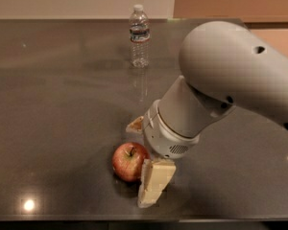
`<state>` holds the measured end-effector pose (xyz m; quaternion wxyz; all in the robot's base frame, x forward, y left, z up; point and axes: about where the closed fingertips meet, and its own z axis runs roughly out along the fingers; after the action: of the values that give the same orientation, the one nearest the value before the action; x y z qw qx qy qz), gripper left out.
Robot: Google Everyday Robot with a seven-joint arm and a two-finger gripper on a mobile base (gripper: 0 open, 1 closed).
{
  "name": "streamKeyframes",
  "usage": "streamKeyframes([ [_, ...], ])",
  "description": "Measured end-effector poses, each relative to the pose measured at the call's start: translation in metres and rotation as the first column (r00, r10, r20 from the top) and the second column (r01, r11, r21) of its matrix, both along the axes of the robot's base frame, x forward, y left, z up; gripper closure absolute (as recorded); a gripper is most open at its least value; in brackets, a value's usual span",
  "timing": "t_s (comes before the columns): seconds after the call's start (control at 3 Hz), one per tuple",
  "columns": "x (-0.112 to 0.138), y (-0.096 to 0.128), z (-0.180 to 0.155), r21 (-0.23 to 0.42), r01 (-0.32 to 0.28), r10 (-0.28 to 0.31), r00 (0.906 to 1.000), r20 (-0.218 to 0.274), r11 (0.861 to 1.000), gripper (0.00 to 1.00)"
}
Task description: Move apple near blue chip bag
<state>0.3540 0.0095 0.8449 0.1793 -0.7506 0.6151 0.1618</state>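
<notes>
The red apple [128, 161] with yellowish patches sits on the dark table [53, 104], near the front edge. My gripper [144, 153] is low over the table at the apple's right side. One cream fingertip [154, 182] is at the apple's front right, touching or almost touching it. The other fingertip [135, 125] is just behind the apple. The jaws stand open with the apple partly between them. The blue chip bag is not in view; my large grey arm [230, 80] covers the right part of the table.
A clear plastic water bottle [139, 36] stands upright at the back of the table. The table's front edge runs just below the apple. A bright light reflection [29, 205] shows at the front left.
</notes>
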Motion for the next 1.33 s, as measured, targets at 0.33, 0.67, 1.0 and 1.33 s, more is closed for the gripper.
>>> streamKeyframes([
  [0.33, -0.001, 0.005, -0.005, -0.001, -0.010, 0.010, 0.9999, -0.005, 1.000, 0.39],
  [0.67, 0.002, 0.006, -0.004, 0.003, -0.004, 0.004, 1.0000, -0.007, 1.000, 0.62],
  [1.0, 0.030, -0.018, 0.019, -0.003, 0.082, -0.081, 0.9963, 0.026, 0.997, 1.00],
  [1.33, 0.062, -0.058, 0.046, -0.024, 0.188, -0.186, 0.9800, 0.070, 0.982, 1.00],
])
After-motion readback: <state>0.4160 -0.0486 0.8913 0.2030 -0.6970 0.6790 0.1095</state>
